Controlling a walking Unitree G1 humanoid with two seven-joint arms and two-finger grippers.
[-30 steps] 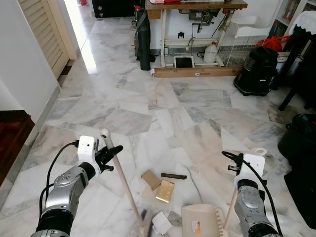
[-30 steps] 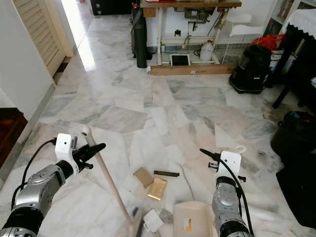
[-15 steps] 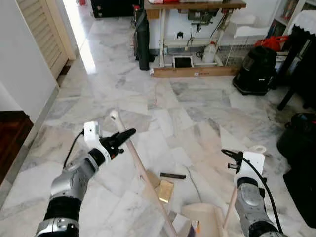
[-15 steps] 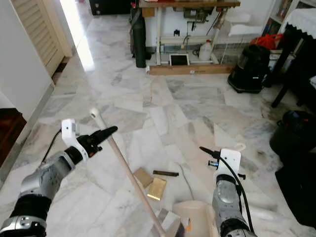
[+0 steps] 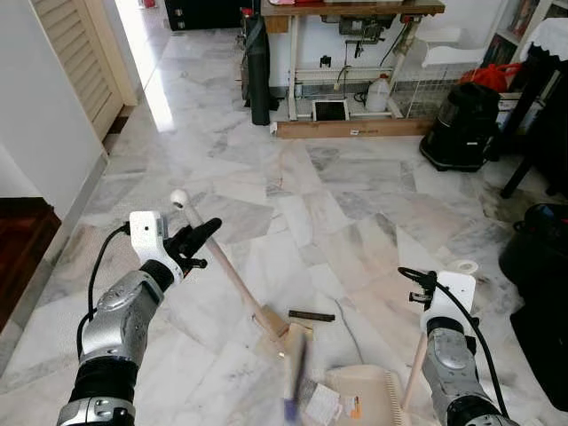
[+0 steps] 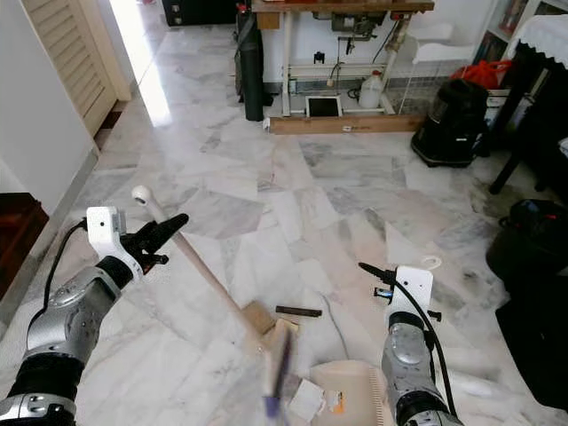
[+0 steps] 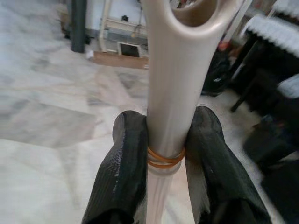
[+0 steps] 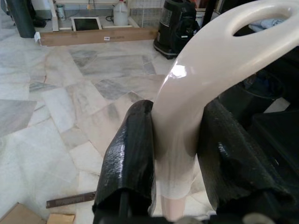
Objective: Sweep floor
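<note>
broom [image 5: 232,277] | slants handle-up-left, head down-right; left gripper [image 5: 197,240] clamps handle

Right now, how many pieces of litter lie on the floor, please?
4: cardboard and a gold piece at the broom, a dark strip right of it, paper by the dustpan; the broom may hide more.

left gripper [image 7: 166,154] | jaws clamped on broom handle [image 7: 175,93] | marble floor [image 7: 42,140]

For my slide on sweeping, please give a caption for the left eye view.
Left gripper holds the broom while the right gripper holds the dustpan beside scraps on the marble floor.
</note>
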